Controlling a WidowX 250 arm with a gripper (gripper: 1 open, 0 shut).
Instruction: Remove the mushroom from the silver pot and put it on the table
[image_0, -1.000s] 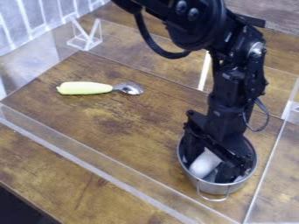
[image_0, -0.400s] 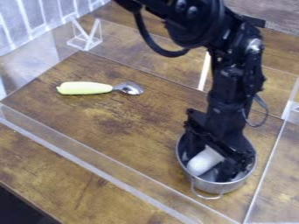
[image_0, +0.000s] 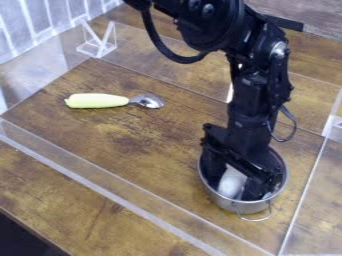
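Observation:
The silver pot (image_0: 249, 202) sits on the table (image_0: 120, 140) at the lower right. Inside it an off-white rounded shape shows, the mushroom (image_0: 231, 184), its cap hidden. My gripper (image_0: 241, 176) reaches straight down into the pot from the black arm above. Its fingers stand open on either side of the mushroom, low inside the rim. Whether the fingers touch the mushroom cannot be told.
A yellow-green handled spoon (image_0: 110, 101) lies on the wood at the left. Clear acrylic panels (image_0: 94, 185) edge the tabletop in front and at the right. A small clear stand (image_0: 96, 40) is at the back left.
The arm has shifted slightly left over the pot. The gripper stays open. The pot and mushroom sit in nearly the same place.

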